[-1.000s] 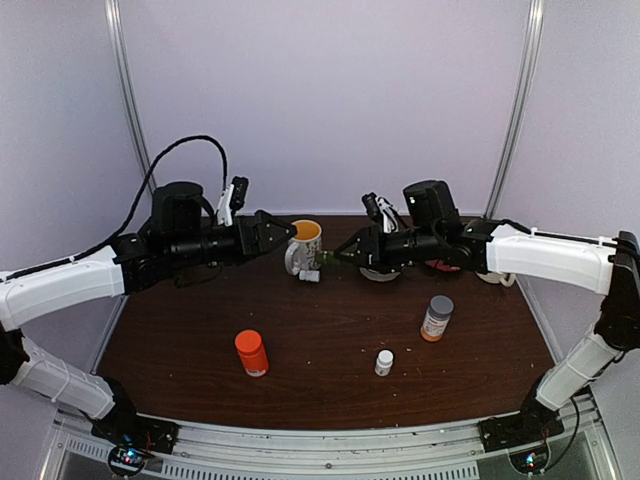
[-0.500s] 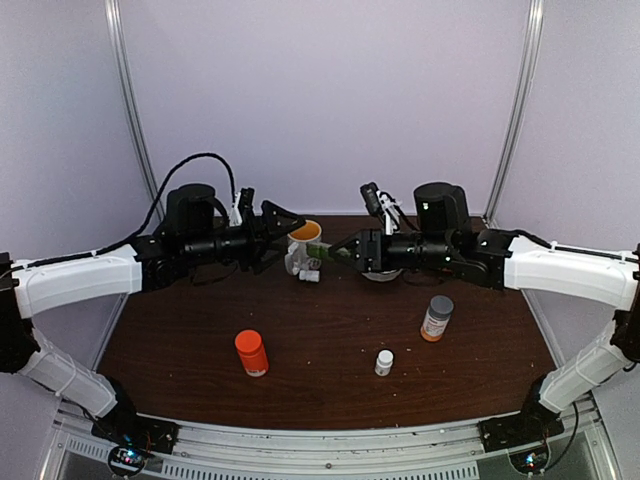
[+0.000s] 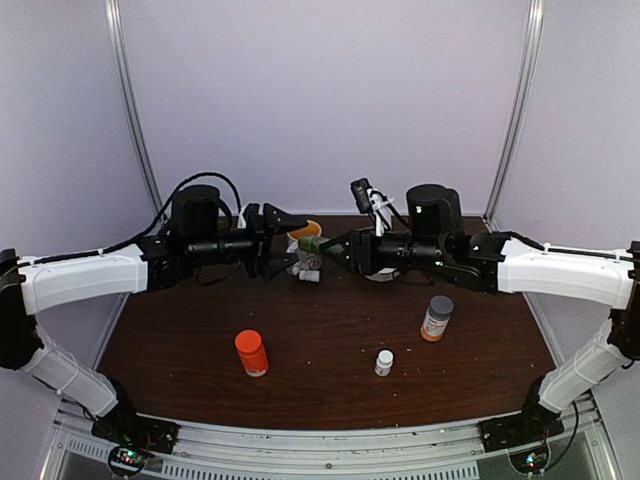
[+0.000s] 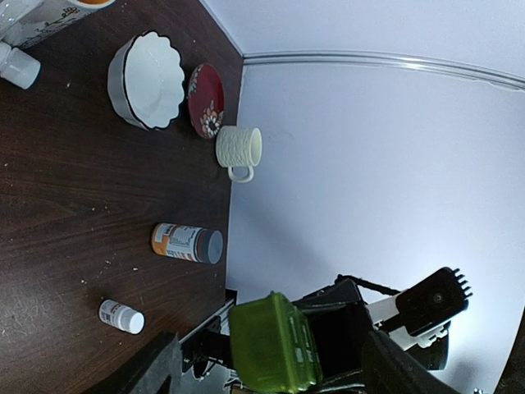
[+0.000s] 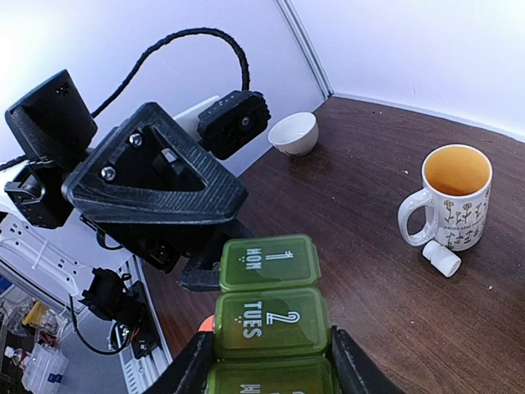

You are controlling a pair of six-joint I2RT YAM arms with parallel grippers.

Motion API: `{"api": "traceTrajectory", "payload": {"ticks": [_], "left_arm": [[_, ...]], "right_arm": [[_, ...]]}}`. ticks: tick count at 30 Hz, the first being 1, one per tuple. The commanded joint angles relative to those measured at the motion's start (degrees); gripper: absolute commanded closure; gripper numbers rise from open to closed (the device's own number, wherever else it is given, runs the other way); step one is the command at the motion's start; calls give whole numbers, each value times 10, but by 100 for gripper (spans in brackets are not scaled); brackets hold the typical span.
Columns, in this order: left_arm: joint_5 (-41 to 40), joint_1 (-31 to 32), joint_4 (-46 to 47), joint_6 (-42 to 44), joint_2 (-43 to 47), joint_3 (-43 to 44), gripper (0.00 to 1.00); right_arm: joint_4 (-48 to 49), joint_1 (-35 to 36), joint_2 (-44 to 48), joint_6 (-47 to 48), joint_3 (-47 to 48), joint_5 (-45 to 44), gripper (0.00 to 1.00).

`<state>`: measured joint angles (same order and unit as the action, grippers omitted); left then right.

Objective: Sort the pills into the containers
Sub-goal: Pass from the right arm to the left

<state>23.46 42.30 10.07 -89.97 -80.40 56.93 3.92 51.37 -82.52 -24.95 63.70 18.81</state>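
Observation:
The containers are one dark green pill box [image 5: 267, 312] with lids marked MON and TUES. My right gripper [image 5: 271, 361] is shut on its sides and holds it in the air in front of the mug [image 3: 303, 238]. In the top view the pill box [image 3: 311, 247] hangs between the two arms. The free end of the pill box [image 4: 275, 345] reaches in between the fingers of my left gripper [image 4: 271, 355], which is open, with a gap on each side. No pills show in any view.
On the table stand an orange bottle with an orange cap [image 3: 251, 353], a tiny white bottle [image 3: 384, 362] and a grey-capped bottle [image 3: 436, 318]. Another tiny white bottle [image 5: 440, 258] lies by the mug. A white bowl [image 4: 148, 80], a red plate [image 4: 205, 100] and a cream mug [image 4: 239, 150] sit at the back right.
The two grippers have closed in on each other. The right one carried the pill box leftward, and the left one moved right until the box's end lay between its fingers.

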Motion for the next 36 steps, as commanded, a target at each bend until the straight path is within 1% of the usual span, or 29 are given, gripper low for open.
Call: {"api": "traceTrajectory", "payload": {"ticks": [1, 5, 10, 14, 15, 19, 20, 23, 26, 28, 29, 31, 36], "left_arm": [[-3, -3, 36, -25, 9, -5, 24], [-8, -3, 29, -23, 12, -7, 26], [-10, -3, 18, -24, 10, -10, 23], [-12, -2, 17, -25, 10, -12, 24], [-13, -3, 18, -25, 10, -12, 28], [-20, -3, 29, -23, 11, -17, 58], [-23, -2, 27, -20, 12, -17, 62], [-35, -3, 7, 0, 18, -9, 70], [-53, -3, -50, 44, 23, 13, 72], [-66, -3, -92, 79, 23, 32, 72], [-73, -3, -128, 96, 22, 41, 72], [-87, -3, -172, 135, 17, 61, 72], [-107, -3, -273, 215, -9, 123, 73]], "right_arm": [[31, 6, -22, 16, 19, -16, 55], [38, 11, -36, 17, 25, -17, 55], [51, 20, -43, 17, 25, -26, 55], [48, 30, -47, 28, 29, -34, 55], [48, 33, -48, 31, 29, -35, 54], [29, 39, -53, 42, 37, -36, 53], [26, 40, -54, 43, 37, -36, 53], [16, 42, -54, 45, 34, -37, 50], [-12, 42, -58, 47, 42, -37, 46], [-41, 42, -64, 47, 55, -38, 37], [-56, 42, -66, 46, 59, -35, 34], [-70, 42, -64, 38, 62, -35, 28], [-124, 42, -70, 27, 90, -17, 23]]}}
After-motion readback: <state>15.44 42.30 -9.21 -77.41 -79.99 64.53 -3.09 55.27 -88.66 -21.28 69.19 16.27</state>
